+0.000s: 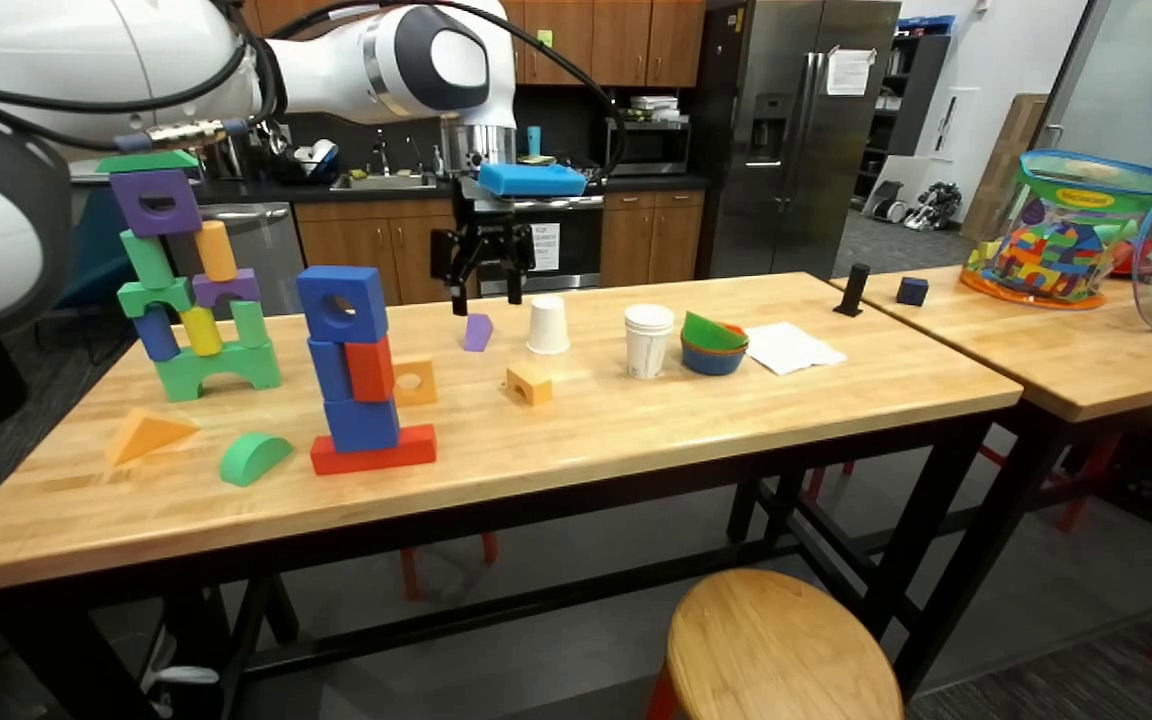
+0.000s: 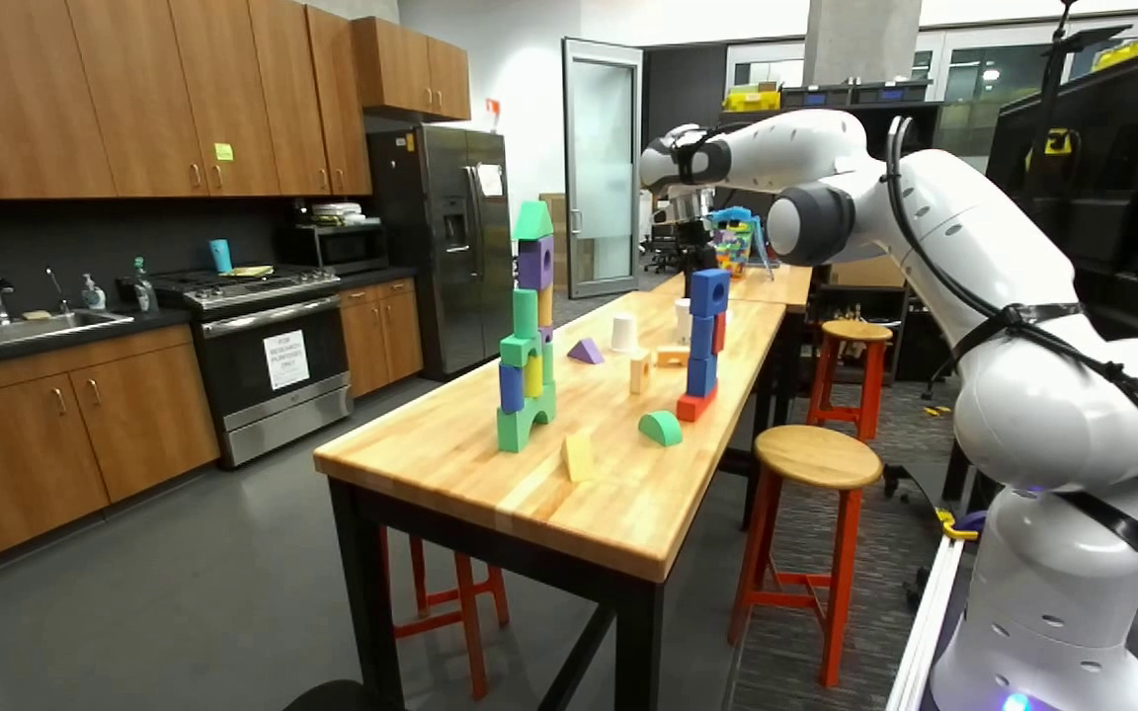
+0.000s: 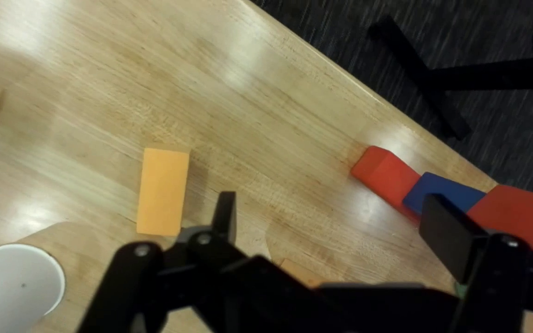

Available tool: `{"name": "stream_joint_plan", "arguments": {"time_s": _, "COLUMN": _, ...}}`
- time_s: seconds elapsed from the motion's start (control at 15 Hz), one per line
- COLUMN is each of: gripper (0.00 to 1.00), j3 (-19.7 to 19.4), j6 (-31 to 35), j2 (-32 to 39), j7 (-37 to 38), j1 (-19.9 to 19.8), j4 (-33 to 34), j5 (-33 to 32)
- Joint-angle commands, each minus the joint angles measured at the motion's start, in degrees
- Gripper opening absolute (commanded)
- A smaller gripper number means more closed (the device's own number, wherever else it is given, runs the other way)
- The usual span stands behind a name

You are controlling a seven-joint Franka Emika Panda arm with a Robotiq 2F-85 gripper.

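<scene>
My gripper point(image 1: 487, 296) hangs open above the table, nothing between its fingers. In the wrist view its fingertips point(image 3: 229, 215) stand wide apart over bare wood. A tower of blue and red blocks point(image 1: 364, 425) rises in front of it on a red base block point(image 3: 382, 173); in the wrist view the right finger overlaps this tower. An orange arch block point(image 3: 163, 192) lies left of the jaws there. Another orange block point(image 3: 300, 273) is mostly hidden by the gripper body; it has a round hole in an exterior view. Nearby are a purple block point(image 1: 478, 332) and an upturned white cup point(image 1: 548, 325).
A taller green, purple and yellow tower point(image 2: 534, 346) stands near the table end. By it lie an orange triangle point(image 2: 578, 457) and a green half-round point(image 2: 661, 428). Stacked cups point(image 1: 647, 341), bowls point(image 1: 710, 358) and a napkin point(image 1: 792, 347) are farther along. A stool point(image 1: 781, 650) stands beside the table.
</scene>
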Motion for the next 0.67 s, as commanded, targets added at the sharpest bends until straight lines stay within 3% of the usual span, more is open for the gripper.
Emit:
{"name": "stream_joint_plan", "arguments": {"time_s": 0.0, "gripper": 1.0, "j3": -0.09, "j6": -0.52, "j2": 2.16, "j7": -5.67, "j1": 0.16, "j4": 4.29, "j5": -2.02}}
{"name": "stream_joint_plan", "arguments": {"time_s": 0.6, "gripper": 1.0, "j3": 2.83, "j6": -0.03, "j2": 3.6, "j7": -3.74, "j1": -3.69, "j4": 6.95, "j5": 8.16}}
